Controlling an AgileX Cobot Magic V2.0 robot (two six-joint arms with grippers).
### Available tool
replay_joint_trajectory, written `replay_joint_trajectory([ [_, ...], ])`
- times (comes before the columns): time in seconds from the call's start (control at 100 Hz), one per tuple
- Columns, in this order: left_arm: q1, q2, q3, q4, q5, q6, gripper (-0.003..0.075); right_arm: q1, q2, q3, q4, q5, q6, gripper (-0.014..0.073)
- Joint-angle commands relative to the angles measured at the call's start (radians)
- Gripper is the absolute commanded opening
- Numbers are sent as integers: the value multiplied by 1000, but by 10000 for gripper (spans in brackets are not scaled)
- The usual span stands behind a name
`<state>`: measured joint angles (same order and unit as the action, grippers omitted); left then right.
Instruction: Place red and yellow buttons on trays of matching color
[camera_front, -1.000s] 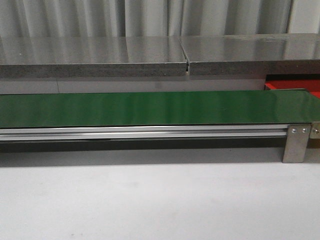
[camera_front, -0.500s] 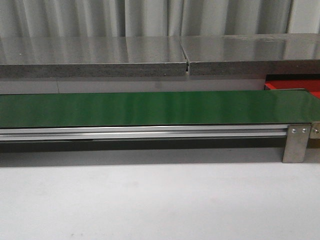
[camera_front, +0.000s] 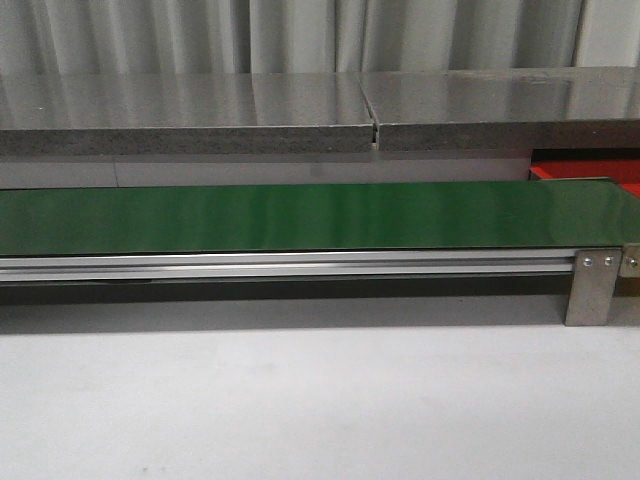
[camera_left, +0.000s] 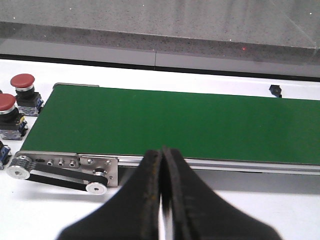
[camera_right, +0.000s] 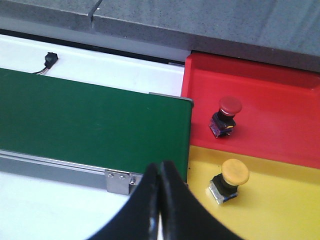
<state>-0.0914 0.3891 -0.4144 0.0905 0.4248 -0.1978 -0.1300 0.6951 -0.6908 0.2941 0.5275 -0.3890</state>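
The left gripper (camera_left: 161, 165) is pinched shut, empty. It should open wide first, then grab the red button (camera_left: 22, 82) at ten o'clock.

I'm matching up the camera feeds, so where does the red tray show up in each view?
Front view: only a sliver of the red tray, far right, behind the green belt.
Left wrist view: not in it.
Right wrist view: upper right, beyond the yellow tray, holding a red button.
Shared landmark: the green belt's end beside the tray.
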Motion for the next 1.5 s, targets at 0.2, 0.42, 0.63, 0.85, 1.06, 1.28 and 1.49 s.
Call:
replay_joint_trajectory([
  [0.2, -9, 4, -25, 9, -74, -8, 558, 0, -4, -26, 12, -63, -11, -68],
  [0.42, -9, 4, -25, 9, -74, -8, 680, 0, -4, -26, 12, -63, -11, -68],
  [0.63, -5, 4, -25, 9, -79, -8, 634, 0, -4, -26, 12, -63, -11, -68],
  [0.85, 81, 120, -111, 51, -72, -159, 629, 0, -4, -26, 12, -63, -11, -68],
  [1.06, 251, 362, -295, 42, -14, -162, 629, 0, -4, -26, 12, -63, -11, -68],
  [1.28, 391, 653, -452, 11, 10, -162, 629, 0, -4, -26, 12, -63, -11, -68],
  [1.49, 413, 896, -553, 13, 5, -162, 629, 0, -4, -26, 12, -63, -11, -68],
])
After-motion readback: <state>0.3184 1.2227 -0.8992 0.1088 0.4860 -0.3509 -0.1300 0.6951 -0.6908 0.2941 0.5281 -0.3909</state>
